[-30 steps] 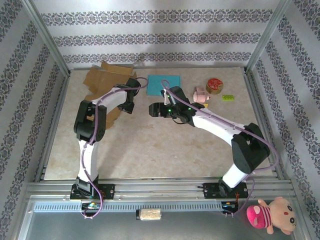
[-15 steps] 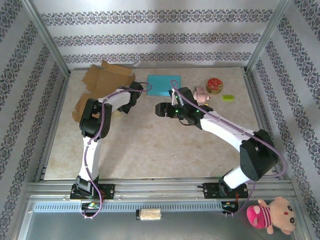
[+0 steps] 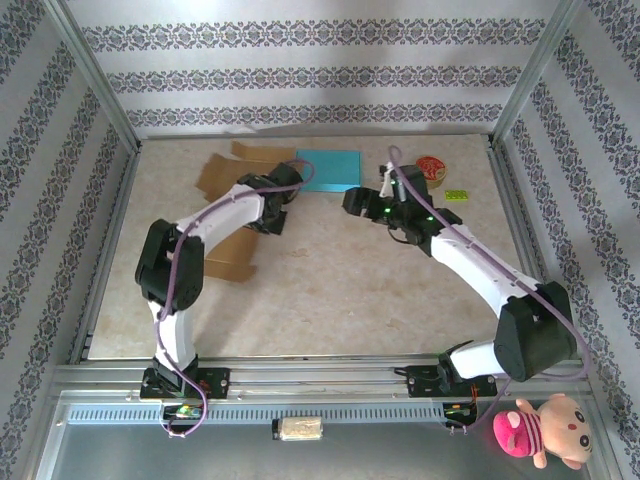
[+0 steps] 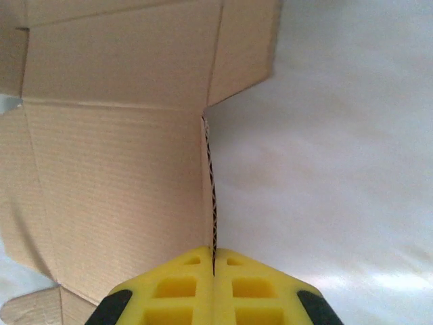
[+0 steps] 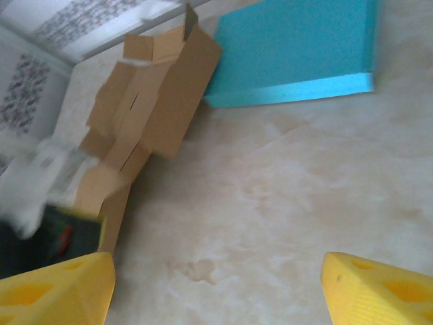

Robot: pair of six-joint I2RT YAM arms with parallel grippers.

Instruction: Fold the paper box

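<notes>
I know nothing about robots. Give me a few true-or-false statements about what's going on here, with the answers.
1. The left gripper is shut on the cardboard edge. True.
2. The right gripper holds the blue pad. False: it is open and empty; the pad lies on the table.
3. The box is fully folded. False: the cardboard is spread open, with no box formed.
4. A red tin stands at the back right of the table. True.
</notes>
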